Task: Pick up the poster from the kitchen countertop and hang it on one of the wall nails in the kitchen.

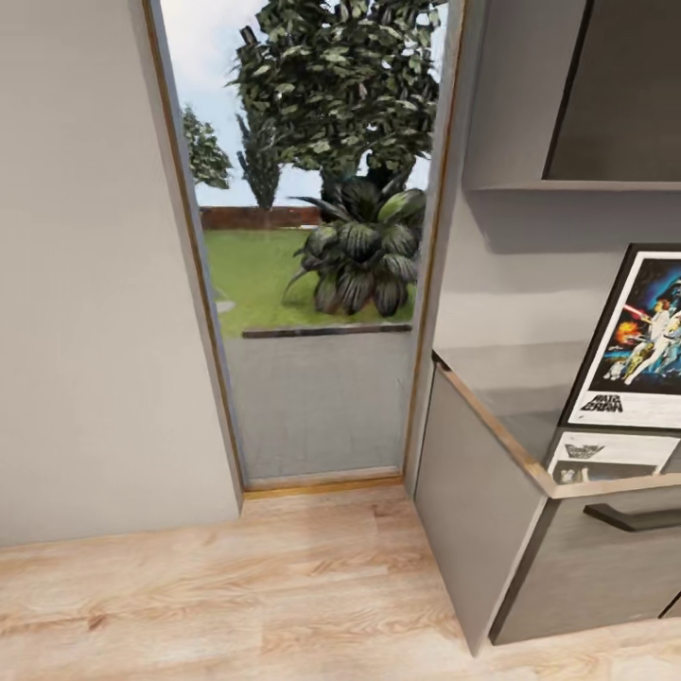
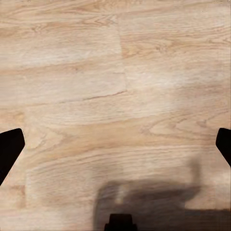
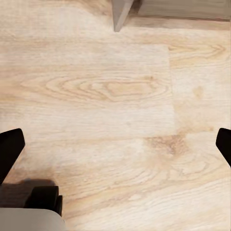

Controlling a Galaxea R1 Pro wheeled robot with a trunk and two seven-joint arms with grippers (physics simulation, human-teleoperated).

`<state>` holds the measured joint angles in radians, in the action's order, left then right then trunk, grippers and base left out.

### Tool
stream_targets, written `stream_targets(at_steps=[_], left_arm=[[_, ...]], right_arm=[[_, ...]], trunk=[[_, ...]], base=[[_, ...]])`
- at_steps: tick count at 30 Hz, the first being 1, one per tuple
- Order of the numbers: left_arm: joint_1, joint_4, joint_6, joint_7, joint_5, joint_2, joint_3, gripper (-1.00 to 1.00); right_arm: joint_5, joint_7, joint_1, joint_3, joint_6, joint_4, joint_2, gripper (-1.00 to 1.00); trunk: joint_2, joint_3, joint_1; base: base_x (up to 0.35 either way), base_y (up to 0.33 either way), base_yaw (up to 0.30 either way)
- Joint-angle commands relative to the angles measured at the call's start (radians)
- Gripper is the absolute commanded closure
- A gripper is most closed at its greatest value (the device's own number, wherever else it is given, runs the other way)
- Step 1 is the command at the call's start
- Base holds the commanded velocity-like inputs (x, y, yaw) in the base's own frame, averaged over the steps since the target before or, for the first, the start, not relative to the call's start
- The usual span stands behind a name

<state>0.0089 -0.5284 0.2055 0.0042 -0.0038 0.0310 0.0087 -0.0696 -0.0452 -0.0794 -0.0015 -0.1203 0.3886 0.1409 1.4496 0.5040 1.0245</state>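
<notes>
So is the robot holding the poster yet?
No, nothing is held. Both grippers, left and right, are open over bare wooden floor. The poster stands on the kitchen countertop.

Grey table [image 1: 492, 378] with the poster [image 1: 636, 342] standing on it, above a pale wood floor [image 1: 236, 586].

The table's glossy grey top ends at a corner beside the open doorway, and a brushed metallic strip runs along its front edge (the sheen mirrors the poster's white title strip just below it). The poster stands upright at the right side of the top, its bottom edge on the surface, its black frame leaning back toward the wall. Grey cabinet fronts drop from the edge to the floor, whose light planks show grain and knots in both wrist views.
</notes>
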Motion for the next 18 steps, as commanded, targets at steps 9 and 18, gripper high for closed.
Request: stream_targets(at_steps=[9,18], left_arm=[[0.0,-0.001,0.002,0.0,-0.001,0.0,0.001,-1.0],[0.0,-0.001,0.002,0.0,-0.001,0.001,0.001,-1.0]], right_arm=[[-0.006,-0.004,-0.001,-0.002,-0.002,0.0,0.0,-1.0],[-0.004,-0.004,-0.001,-0.003,-0.002,0.0,0.0,-1.0]], trunk=[[0.0,0.001,0.0],[0.0,0.001,0.0]], base=[[0.221,0.288,-0.173],[0.119,0.324,-0.294]])
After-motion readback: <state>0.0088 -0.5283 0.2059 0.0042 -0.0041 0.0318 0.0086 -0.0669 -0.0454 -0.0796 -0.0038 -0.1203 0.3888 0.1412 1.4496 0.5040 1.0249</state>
